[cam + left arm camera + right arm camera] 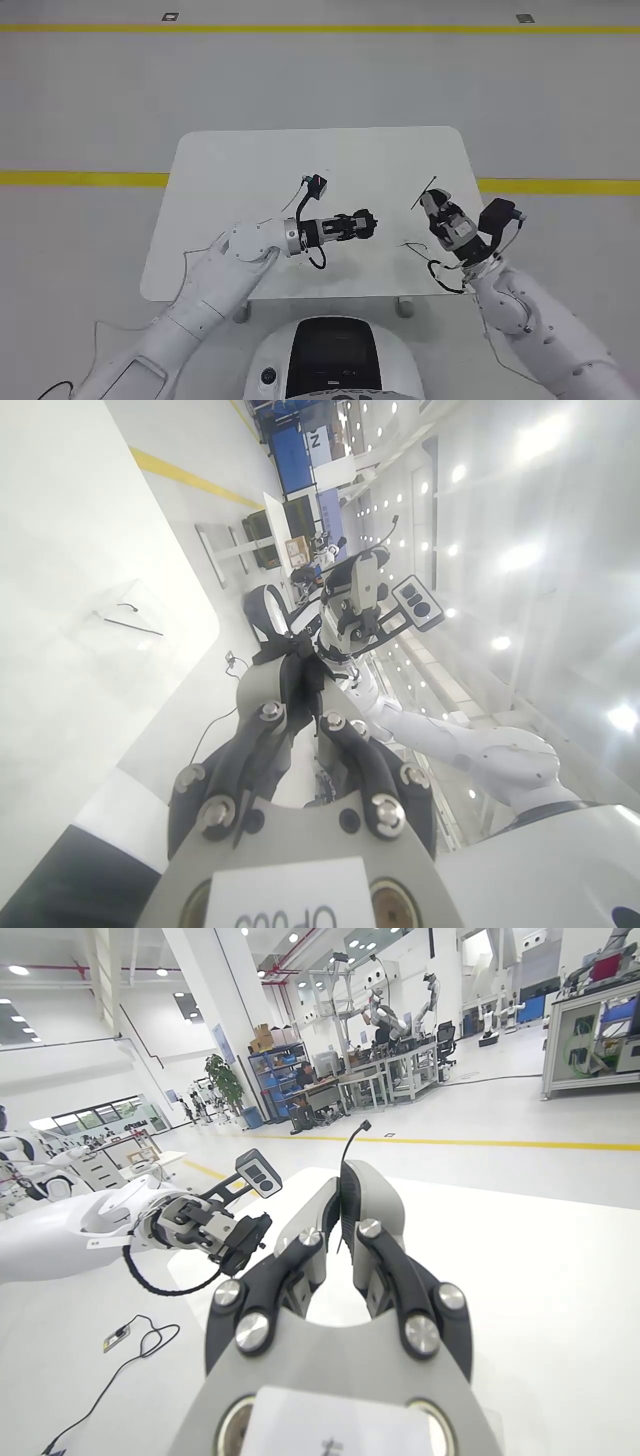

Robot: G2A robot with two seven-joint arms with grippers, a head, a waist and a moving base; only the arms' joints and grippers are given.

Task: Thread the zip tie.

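The zip tie (pixel 347 1148) is up off the table (pixel 300 170), pinched partway along its strap by the right gripper (pixel 345 1178). That gripper's ribbed pads are closed on it. The square head (pixel 363 1126) stands clear above the fingertips, and the pointed tail pokes out below, between the fingers. The strap reads as a single line with no loop in it, so the threading is not yet done.

The left gripper (pixel 247 1235) hangs over the table beside the right one, facing it but apart from it. Its black pads are pressed together, with nothing between them that I can make out.

The step in hand looks like bringing the tail to the head. To do it well, the left gripper would likely have to open, take the tail close to its tip and bend it round in a smooth arc. The right gripper should hold the head steady with its slot facing the approach — a thin strap twists easily, and a skewed tip would miss the slot.

A thin dark line (pixel 134 626) lies on the table under the right gripper — a spare tie or a shadow, I cannot tell.
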